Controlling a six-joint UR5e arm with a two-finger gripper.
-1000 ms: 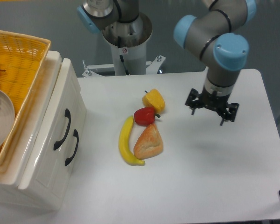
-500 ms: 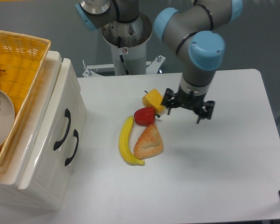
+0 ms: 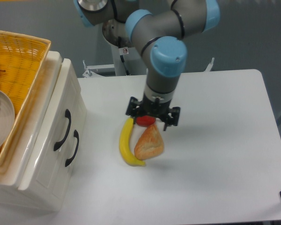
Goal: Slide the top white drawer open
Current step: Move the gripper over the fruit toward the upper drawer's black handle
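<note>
Drawers come first for us: the top white drawer (image 3: 61, 119) sits at the near left of the table (image 3: 215, 178), the upper of two in a glossy white cabinet (image 3: 33, 187) with rounded edges, and we see its front tilted toward the camera, flush and shut, with one curved black handle (image 3: 63, 130) on it. Just right of that, on the lower drawer front (image 3: 77, 140), we count a second black handle (image 3: 73, 148) of the same curved shape, so two handles in all. On top of the cabinet rests one yellow woven basket (image 3: 18, 61) with a coarse wicker weave, and a pale round plate (image 3: 1, 119) shows at the left edge inside it. Moving out across the smooth white tabletop, we find one long yellow banana (image 3: 126, 146) lying beside one tan, crusty wedge of bread (image 3: 149, 142), the two touching near the banana's lower tip. Just behind them a red, shiny fruit (image 3: 145, 121) peeks out, mostly covered by the gripper (image 3: 152, 118), which hangs right over it, well apart from the drawer. We can tell that its black fingers are spread apart, though the view looks down on the dark mounting above them. Above that rises the one arm (image 3: 164, 51), grey metal tubes with rounded light-blue caps, reaching back to its white cylindrical base (image 3: 126, 47) at the far edge of the table.
</note>
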